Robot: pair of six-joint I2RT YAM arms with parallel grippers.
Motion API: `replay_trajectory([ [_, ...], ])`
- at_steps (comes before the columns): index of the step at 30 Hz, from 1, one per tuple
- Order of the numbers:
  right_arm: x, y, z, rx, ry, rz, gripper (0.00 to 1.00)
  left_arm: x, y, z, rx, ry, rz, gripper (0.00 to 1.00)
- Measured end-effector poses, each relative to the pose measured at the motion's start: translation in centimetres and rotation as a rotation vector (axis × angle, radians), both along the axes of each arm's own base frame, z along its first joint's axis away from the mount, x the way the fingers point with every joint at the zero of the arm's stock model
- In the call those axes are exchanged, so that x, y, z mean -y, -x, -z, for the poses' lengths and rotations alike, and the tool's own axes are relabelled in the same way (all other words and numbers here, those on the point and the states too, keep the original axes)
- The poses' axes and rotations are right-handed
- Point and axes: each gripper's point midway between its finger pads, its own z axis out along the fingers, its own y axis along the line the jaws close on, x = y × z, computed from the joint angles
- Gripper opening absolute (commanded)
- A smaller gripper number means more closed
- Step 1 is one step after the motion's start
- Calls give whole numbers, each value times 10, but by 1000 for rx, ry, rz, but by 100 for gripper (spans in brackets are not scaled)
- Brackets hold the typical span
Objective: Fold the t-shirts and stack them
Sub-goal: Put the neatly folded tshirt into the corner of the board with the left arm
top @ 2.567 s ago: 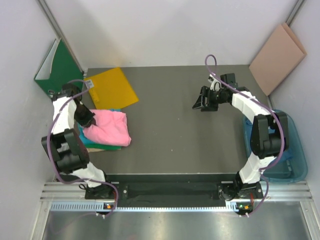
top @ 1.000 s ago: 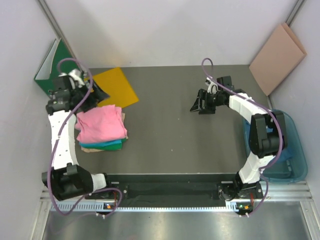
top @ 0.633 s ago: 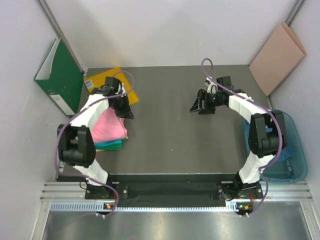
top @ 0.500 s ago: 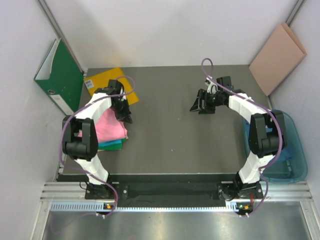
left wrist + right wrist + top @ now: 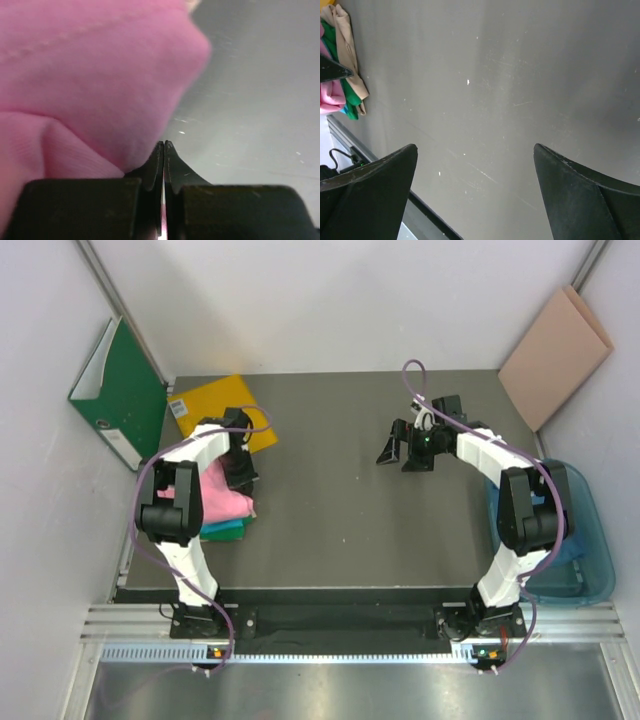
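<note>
On your left, the pink t-shirt (image 5: 222,495) tops the folded stack (image 5: 228,528) near the worktop's (image 5: 340,520) left edge, below the yellow sheet (image 5: 215,405), with your left gripper (image 5: 243,465) jaws closed at its right edge, and a broad stretch of worktop separating it from your right gripper (image 5: 400,452), jaws wide open.

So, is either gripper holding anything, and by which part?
The right gripper is open and empty. The left gripper is shut at the edge of the bright pink cloth t-shirt; whether it pinches any cloth cannot be told.
</note>
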Motion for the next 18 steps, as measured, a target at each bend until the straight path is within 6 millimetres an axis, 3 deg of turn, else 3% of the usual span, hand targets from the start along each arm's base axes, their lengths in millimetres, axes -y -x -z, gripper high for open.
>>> replay_trajectory([
  [9, 2, -1, 1, 1, 11, 8, 100, -33, 29, 17, -74, -51, -71, 0],
  [18, 1, -5, -3, 14, 11, 10, 100, -121, 66, 8, -145, -98, -279, 0],
])
